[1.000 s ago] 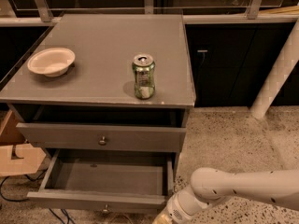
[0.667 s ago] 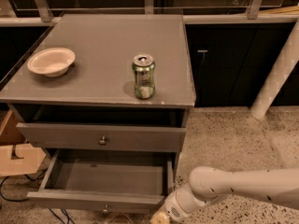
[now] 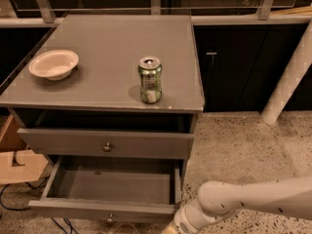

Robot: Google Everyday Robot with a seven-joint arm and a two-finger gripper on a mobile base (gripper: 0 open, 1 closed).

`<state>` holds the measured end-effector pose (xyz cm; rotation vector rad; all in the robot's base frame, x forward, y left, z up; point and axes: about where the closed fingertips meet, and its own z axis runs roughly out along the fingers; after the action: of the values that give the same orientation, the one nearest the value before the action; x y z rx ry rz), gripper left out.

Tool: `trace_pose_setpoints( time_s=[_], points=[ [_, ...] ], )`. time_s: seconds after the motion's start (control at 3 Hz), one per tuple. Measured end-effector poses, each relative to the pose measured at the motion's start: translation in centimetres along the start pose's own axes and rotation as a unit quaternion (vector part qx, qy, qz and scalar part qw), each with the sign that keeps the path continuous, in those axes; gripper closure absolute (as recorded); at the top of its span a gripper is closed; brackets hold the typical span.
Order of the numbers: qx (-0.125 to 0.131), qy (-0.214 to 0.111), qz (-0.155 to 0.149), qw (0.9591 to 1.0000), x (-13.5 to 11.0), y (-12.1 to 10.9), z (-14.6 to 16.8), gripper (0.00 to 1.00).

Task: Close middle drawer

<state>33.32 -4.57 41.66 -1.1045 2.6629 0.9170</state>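
Observation:
The middle drawer (image 3: 109, 209) is pulled far out of the grey cabinet, and its plain grey inside shows. Its small round knob (image 3: 111, 219) sits at the centre of its front, near the bottom edge of the camera view. My white arm (image 3: 253, 199) comes in from the right, with the wrist (image 3: 191, 222) just off the drawer's front right corner. My gripper (image 3: 168, 229) is mostly cut off by the bottom edge, beside that corner.
The drawer above (image 3: 107, 143), with its own knob (image 3: 107, 146), stands slightly out. On the cabinet top (image 3: 112, 38) are a green can (image 3: 150, 80) and a white bowl (image 3: 53, 64). A cardboard box (image 3: 14, 160) sits on the floor at left. A white post (image 3: 290, 77) stands at right.
The arm's wrist has shifted only slightly near the drawer's front right corner. The drawer is open about as far as before.

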Motion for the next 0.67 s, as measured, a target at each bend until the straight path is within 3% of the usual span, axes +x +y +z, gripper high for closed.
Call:
trace_pose_setpoints(
  time_s=[0.33,0.67],
  points=[
    [0.008,0.005,0.008,0.9999,-0.1,-1.2,1.4,1.0],
    [0.021,0.01,-0.003,0.9997,-2.0,-2.6,2.1,1.0]
  ],
)
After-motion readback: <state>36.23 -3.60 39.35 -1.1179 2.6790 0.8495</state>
